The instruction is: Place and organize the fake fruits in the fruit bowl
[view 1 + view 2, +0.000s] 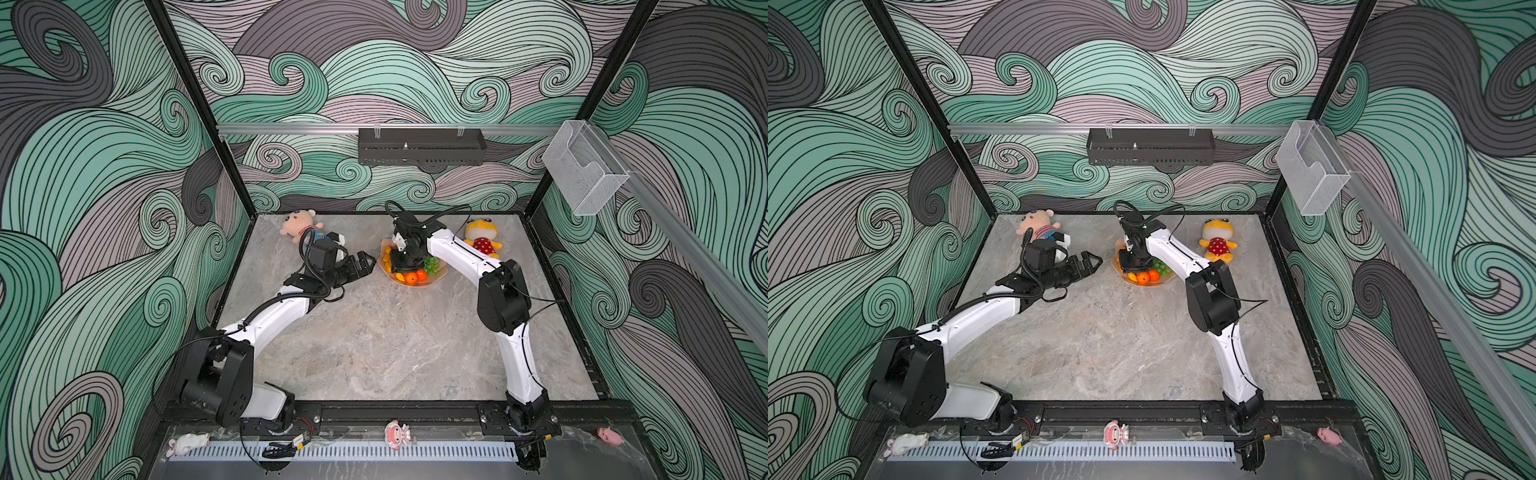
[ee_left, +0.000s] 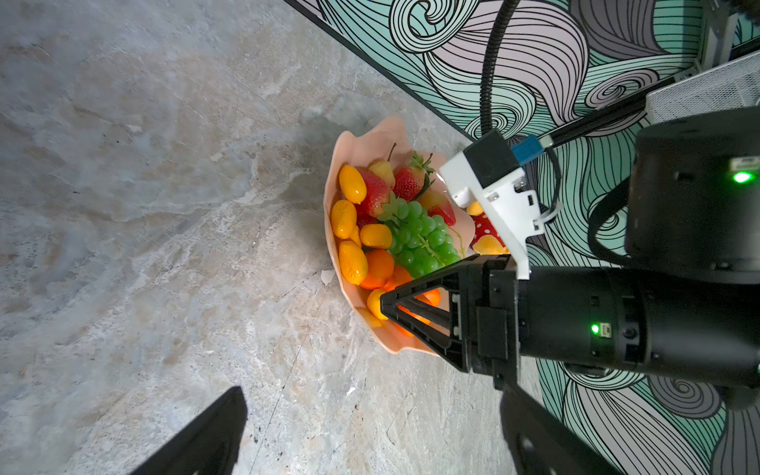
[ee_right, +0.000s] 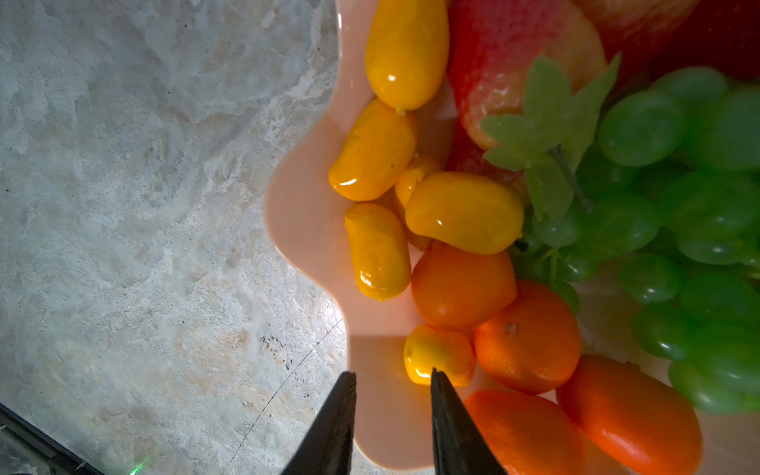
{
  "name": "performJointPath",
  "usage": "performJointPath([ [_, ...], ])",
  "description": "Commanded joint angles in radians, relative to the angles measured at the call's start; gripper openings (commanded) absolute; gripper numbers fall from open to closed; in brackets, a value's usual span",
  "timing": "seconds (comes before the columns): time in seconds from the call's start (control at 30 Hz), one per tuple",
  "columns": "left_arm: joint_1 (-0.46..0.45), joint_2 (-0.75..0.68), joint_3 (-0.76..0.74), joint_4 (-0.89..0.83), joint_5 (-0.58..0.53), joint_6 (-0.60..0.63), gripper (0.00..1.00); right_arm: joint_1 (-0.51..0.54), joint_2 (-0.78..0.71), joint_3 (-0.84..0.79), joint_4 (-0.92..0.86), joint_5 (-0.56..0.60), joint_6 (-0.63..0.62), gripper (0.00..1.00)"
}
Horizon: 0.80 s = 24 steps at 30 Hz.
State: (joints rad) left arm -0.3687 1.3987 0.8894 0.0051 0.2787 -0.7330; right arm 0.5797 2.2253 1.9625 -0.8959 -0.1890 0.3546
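**Fruit piled in pink bowl**

Far back on the counter [image 1: 374, 332], the bowl [image 2: 358, 144] holds the fruit [image 2: 419, 238]. Left fingers [image 2: 214, 432] spread wide beside it, empty. Right fingers [image 3: 452, 423] hang slightly parted over its rim, gripping nothing.

1. In the left wrist view the right gripper [image 2: 386, 305] covers part of the tangerines [image 2: 376, 269], and a white camera mount [image 2: 489, 193] hides most of the yellow plush toy [image 2: 485, 238].
2. In both top views the right arm [image 1: 457, 249] hides the middle of the fruit bowl [image 1: 415, 285] and that gripper too.
3. In the right wrist view the grape bunch [image 3: 678, 214] is blurred and cut off at the edge.
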Motion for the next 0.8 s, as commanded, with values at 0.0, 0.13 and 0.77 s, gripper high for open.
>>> performJointPath([
  [0.0, 0.006, -0.033, 0.004, -0.006, 0.015, 0.027, 0.99, 0.005, -0.061, 0.0, -0.02, 0.029, -0.015, 0.31],
  [0.13, -0.005, -0.072, -0.005, -0.028, 0.013, 0.069, 0.98, 0.005, -0.149, -0.049, 0.007, 0.05, -0.019, 0.33],
  [0.77, -0.17, -0.42, -0.182, -0.172, -0.304, 0.141, 0.99, -0.011, -0.9, -0.861, 0.365, 0.291, 0.043, 0.86],
])
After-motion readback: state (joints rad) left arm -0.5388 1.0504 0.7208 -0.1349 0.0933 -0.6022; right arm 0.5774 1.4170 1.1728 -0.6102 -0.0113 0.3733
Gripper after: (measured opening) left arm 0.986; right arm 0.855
